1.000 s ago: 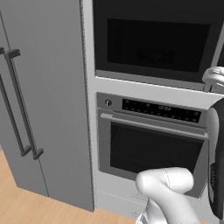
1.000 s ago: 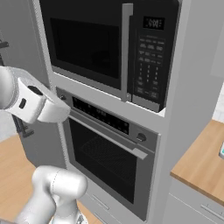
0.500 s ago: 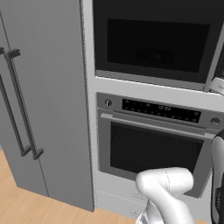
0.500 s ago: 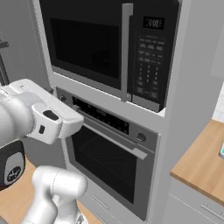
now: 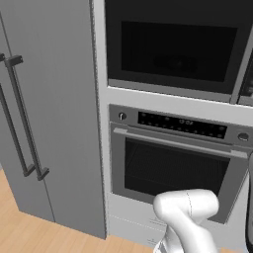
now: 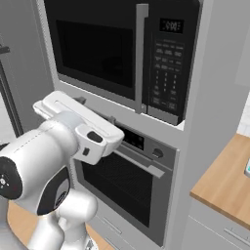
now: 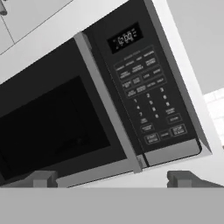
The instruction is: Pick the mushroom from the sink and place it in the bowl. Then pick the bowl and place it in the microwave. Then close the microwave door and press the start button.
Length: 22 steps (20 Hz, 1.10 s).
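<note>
My hand point(image 7: 112, 178) is spread wide, the two dark fingertips point(image 7: 43, 178) far apart at the bottom of the hand view, with nothing between them and nothing touching them. It points up at the microwave point(image 7: 109, 100) from below and in front, apart from it.

The microwave door point(image 7: 57, 122) is shut, its grey-framed dark window flush with the front and its vertical grey handle point(image 7: 109, 105) running beside the keypad point(image 7: 146, 100). The keypad sits just right of the door, a lit display point(image 7: 126, 38) above the rows of buttons. Through the window I see only darkness; I cannot tell what is inside.

In the right base view my white arm point(image 6: 58, 151) reaches across in front of the oven point(image 6: 132, 180), which sits directly under the microwave point(image 6: 122, 53). The oven's bar handle point(image 5: 178, 144) and knobs are below the microwave door point(image 5: 173, 47) in the left base view. A tall grey fridge point(image 5: 47, 113) stands left of the microwave, and a wooden countertop point(image 6: 224, 180) lies to its lower right.
</note>
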Available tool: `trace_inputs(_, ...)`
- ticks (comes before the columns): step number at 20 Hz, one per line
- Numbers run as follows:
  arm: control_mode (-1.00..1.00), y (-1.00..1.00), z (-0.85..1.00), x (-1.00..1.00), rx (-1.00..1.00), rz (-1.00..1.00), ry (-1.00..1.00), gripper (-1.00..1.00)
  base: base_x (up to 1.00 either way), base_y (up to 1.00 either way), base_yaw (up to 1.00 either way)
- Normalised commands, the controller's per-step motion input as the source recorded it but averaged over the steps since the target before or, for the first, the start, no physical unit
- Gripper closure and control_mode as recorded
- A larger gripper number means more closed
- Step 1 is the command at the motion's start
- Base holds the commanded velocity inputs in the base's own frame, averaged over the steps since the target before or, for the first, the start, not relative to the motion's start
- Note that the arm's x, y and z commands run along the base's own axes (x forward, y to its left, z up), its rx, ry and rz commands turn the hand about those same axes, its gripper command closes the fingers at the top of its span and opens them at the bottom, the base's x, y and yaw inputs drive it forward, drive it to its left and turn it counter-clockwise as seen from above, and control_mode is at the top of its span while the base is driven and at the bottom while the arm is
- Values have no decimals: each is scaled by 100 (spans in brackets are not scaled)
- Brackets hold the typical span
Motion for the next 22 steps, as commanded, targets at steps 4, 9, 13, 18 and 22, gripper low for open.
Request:
trace_inputs(4,-100,-7,-9,9,-5,0,-5,-100,0,0,0)
trace_inputs(9,-100,-14,-28,25,-10,-4,0,-100,0,0,0)
trace_inputs(13,-100,-5,-11,13,-18,-10,0,-100,0,0,0)
trace_inputs(18,-100,-8,0,11,-6,-7,0,-100,0,0,0)
trace_inputs(22,-100,-1,-11,31,-12,-5,0,-100,0,0,0)
